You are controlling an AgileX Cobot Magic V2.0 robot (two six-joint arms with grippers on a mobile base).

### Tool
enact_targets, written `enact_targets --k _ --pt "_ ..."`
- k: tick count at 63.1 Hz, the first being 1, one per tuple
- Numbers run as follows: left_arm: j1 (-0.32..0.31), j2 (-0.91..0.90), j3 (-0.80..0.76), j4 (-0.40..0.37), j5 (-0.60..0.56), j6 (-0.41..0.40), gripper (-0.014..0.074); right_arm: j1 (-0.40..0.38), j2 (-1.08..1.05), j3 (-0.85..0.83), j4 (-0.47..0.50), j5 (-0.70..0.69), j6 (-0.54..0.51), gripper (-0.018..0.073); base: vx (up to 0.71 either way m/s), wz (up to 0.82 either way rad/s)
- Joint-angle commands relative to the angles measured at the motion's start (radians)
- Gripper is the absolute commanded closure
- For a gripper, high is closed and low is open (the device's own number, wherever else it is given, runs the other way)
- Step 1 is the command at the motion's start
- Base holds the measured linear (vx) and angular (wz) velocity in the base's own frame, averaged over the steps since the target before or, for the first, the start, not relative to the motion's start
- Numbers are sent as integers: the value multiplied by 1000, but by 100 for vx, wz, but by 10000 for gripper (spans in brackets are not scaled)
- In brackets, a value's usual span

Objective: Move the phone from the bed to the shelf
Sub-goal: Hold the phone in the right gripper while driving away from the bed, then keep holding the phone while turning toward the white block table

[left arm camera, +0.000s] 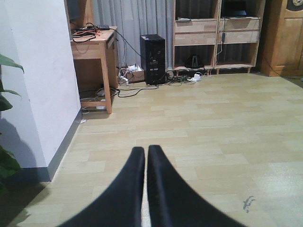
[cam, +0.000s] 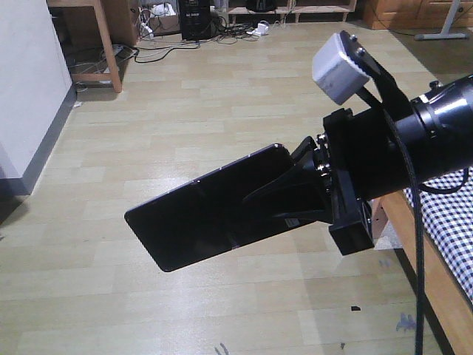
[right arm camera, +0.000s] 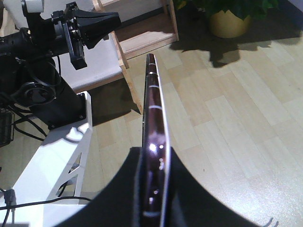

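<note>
The phone (cam: 207,214), thin and glossy black, is held in the air over the wood floor, pointing left. My right gripper (cam: 295,181) is shut on one end of it. In the right wrist view I see the phone (right arm camera: 152,109) edge-on, its dark rim running out from between the black fingers of that gripper (right arm camera: 154,153). The bed (cam: 452,214), in gingham check on a wooden frame, lies at the right edge, behind the arm. The shelf (left arm camera: 215,35) stands against the far wall, also seen as the shelf (cam: 295,9). My left gripper (left arm camera: 146,150) is shut and holds nothing.
A white wall corner (left arm camera: 38,80) juts out on the left with a wooden desk (left arm camera: 94,42) behind it. A black computer tower (left arm camera: 152,59) and loose cables sit on the floor by the shelf. A potted plant (right arm camera: 229,21) stands nearby. The robot's white base (right arm camera: 52,165) is below.
</note>
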Motion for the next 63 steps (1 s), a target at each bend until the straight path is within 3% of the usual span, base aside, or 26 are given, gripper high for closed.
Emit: enact_targets --k 1,63 --pt "-4 -13 -21 -9 -72 -6 595 -1 -33 -25 77 50 -1 561 1 1" --pt "-4 -13 -21 -9 -72 -6 595 -1 -33 -25 77 50 -1 561 5 1"
